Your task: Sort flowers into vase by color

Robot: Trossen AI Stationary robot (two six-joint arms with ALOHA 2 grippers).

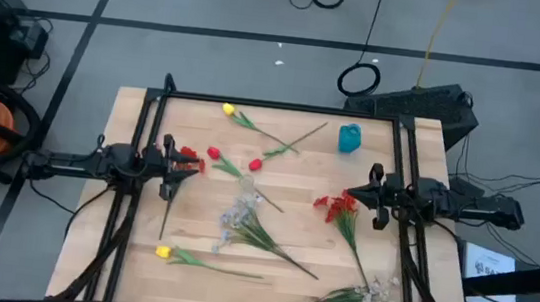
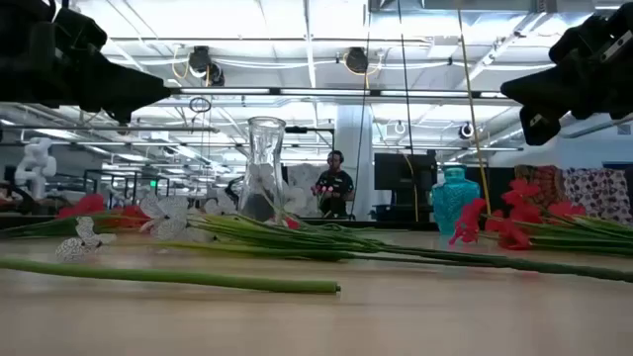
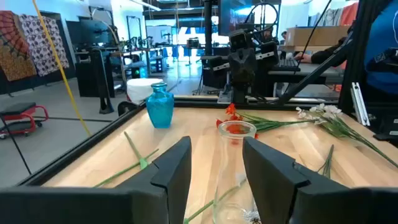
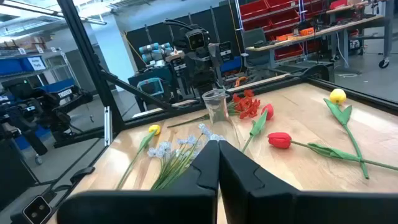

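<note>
Flowers lie flat on the wooden table: a yellow tulip point(image 1: 228, 109) at the far side, two red tulips point(image 1: 214, 152) mid-table, a red cluster point(image 1: 187, 154) under my left gripper, another red cluster point(image 1: 335, 206) by my right gripper, a white spray point(image 1: 239, 213) in the middle, another white spray point(image 1: 375, 299) near right, and a yellow tulip point(image 1: 163, 251) near left. The teal vase point(image 1: 350, 137) stands upright at the far right. My left gripper point(image 3: 217, 149) is open and empty above the table's left side. My right gripper point(image 4: 219, 146) is shut and empty above the right side.
A clear glass vase point(image 3: 236, 138) stands upright mid-table between the two grippers; it also shows in the low view point(image 2: 264, 168). A black frame point(image 1: 275, 105) runs along the table's far edge and down both sides. A person point(image 2: 334, 186) sits in the room far behind.
</note>
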